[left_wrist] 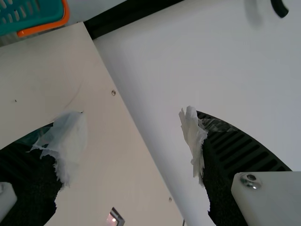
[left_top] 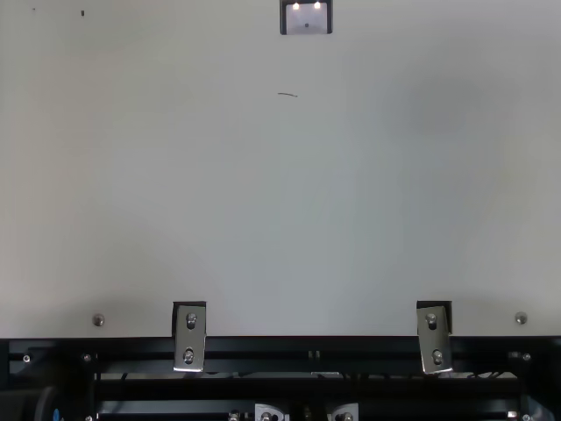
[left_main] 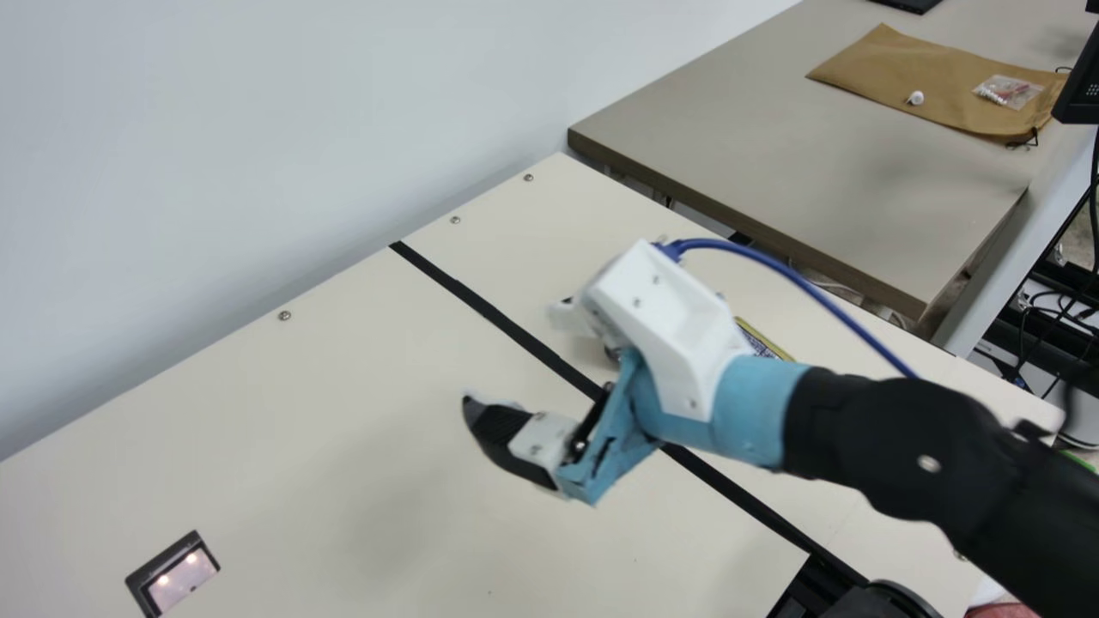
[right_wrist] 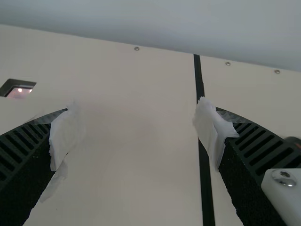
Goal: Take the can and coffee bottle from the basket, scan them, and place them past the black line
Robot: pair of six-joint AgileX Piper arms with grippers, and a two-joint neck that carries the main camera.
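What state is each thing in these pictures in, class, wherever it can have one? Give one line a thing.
Left gripper, open, empty
Right gripper, open, empty
Scanner, lit
Black line, flat, partly hidden by the right arm
Basket, partly in view, contents cannot be told
Yellow-edged item, past the line, partly hidden
Blue cable, arched
Brown bag, lying flat

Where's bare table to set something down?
Free: cream table between scanner and black line, left of the right claw; also past the line, in the corner by the wall. Crowded: past the line under the right arm, by the yellow-edged item.
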